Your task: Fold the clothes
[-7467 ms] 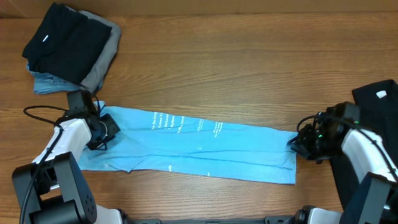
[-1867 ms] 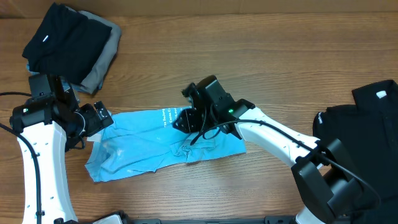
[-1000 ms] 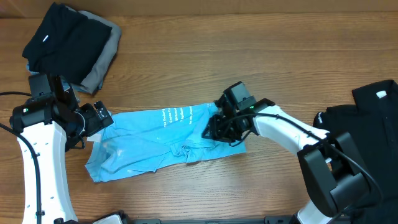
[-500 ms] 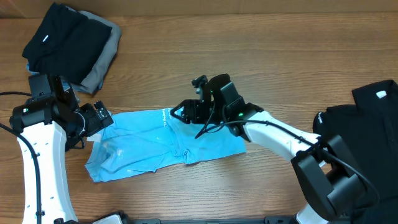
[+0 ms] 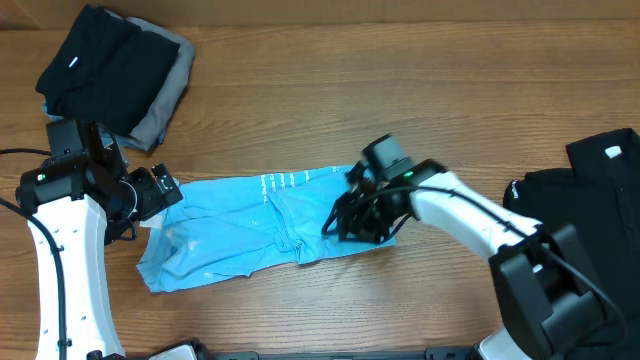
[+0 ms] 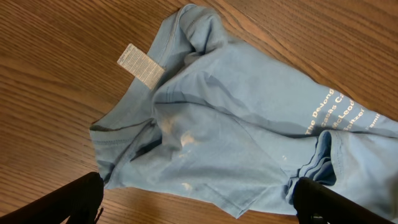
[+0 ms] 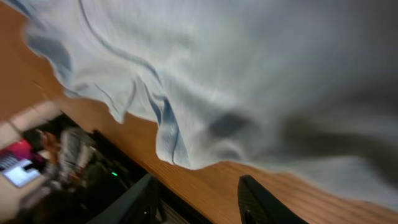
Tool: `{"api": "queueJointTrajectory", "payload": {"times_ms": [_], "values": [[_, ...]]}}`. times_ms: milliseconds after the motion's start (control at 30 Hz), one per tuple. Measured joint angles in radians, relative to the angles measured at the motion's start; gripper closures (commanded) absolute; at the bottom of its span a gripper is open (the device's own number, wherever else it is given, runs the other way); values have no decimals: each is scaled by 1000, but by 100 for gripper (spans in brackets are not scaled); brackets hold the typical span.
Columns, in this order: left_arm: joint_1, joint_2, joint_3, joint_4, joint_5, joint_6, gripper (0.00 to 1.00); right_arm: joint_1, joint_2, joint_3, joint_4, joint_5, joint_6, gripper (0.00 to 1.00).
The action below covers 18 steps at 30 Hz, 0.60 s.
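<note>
The light blue T-shirt lies folded lengthwise across the table's middle, white lettering along its far edge. In the left wrist view its white neck label faces up beside the collar. My left gripper hovers open over the shirt's left end, fingers wide apart with nothing between them. My right gripper is low over the shirt's right part. The right wrist view is blurred: that gripper is open over bare wood at the shirt's hem, holding nothing.
A black folded garment with a small white label tops a stack of grey and blue pieces at the far left corner. Another black garment with a white label lies at the right edge, behind my right arm.
My right gripper swung from over the shirt's far middle edge to its right front part. The cloth there now lies bunched, with less lettering showing. The left arm rose and its gripper opened.
</note>
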<state>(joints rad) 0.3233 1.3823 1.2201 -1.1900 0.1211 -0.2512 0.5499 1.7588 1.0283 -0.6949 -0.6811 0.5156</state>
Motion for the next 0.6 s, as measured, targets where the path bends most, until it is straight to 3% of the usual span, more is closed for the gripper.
{"api": "queueJointTrajectory", "payload": {"times_ms": [367, 533, 567, 600], "values": [[0, 0, 0, -17, 0, 0, 0, 260, 44, 0, 203, 131, 142, 85], [0, 0, 0, -23, 0, 0, 0, 269, 60, 8, 192, 113, 148, 84], [0, 0, 0, -23, 0, 0, 0, 264, 60, 21, 175, 109, 134, 78], [0, 0, 0, -23, 0, 0, 0, 260, 58, 33, 164, 107, 121, 66]]}}
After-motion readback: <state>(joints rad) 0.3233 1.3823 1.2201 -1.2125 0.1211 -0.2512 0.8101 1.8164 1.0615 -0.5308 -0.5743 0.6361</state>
